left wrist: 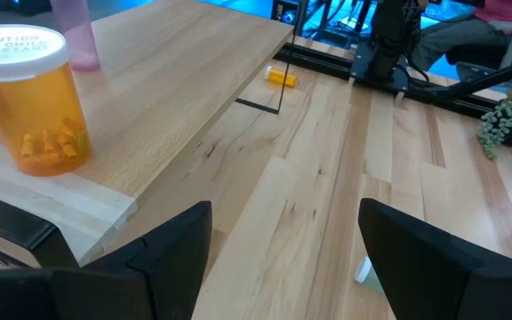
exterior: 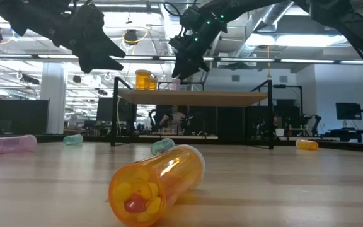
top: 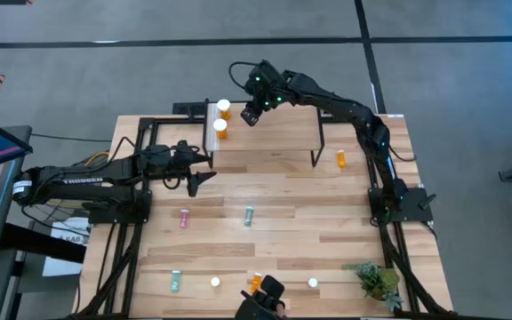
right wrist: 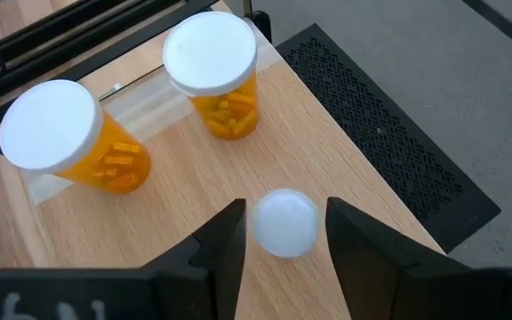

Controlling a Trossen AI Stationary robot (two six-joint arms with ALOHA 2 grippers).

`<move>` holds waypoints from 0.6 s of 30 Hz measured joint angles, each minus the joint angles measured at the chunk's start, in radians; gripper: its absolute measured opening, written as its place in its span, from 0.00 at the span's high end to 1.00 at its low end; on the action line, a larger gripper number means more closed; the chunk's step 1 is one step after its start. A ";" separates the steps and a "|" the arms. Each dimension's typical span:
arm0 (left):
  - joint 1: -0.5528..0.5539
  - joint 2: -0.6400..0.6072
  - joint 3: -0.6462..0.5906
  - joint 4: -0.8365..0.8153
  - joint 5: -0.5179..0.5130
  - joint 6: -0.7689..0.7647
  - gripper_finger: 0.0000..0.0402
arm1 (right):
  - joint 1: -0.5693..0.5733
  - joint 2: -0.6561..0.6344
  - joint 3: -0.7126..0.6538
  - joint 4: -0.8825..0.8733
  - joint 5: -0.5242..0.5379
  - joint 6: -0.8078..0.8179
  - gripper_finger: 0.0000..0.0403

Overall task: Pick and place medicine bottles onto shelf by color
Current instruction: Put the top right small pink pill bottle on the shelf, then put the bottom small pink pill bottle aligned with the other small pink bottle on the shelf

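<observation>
The shelf (top: 274, 133) stands at the table's far side. Two wide orange medicine bottles (right wrist: 212, 67) (right wrist: 56, 133) stand upright on its left end. A slim pink bottle with a white cap (right wrist: 284, 222) stands upright to their right, near the shelf's far edge. My right gripper (right wrist: 283, 233) hangs over it from above, open, with a finger on either side of the cap and a narrow gap at each. My left gripper (top: 198, 173) hovers open over the table, just off the shelf's left end. More bottles lie on the table: pink (top: 184, 217), teal (top: 249, 215), orange (top: 341, 158).
Near the front edge lie a teal bottle (top: 175, 282), an orange bottle (top: 256, 283) and two white-capped ones (top: 215, 282) (top: 312, 283). A small green plant (top: 380, 280) stands at the front right. The shelf's middle and right part (top: 327, 129) are bare wood.
</observation>
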 joint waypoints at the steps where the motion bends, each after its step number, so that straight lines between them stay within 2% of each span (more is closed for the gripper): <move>1: 0.000 0.000 0.000 0.000 0.000 0.000 0.33 | 0.000 0.000 0.000 0.000 0.000 0.000 0.54; 10: 0.000 0.000 0.000 -0.004 0.000 -0.003 0.33 | -0.002 -0.009 0.000 -0.025 0.001 0.013 0.49; 18: 0.000 -0.011 0.000 -0.053 -0.001 0.008 0.33 | -0.002 -0.115 0.001 -0.172 0.002 0.011 0.48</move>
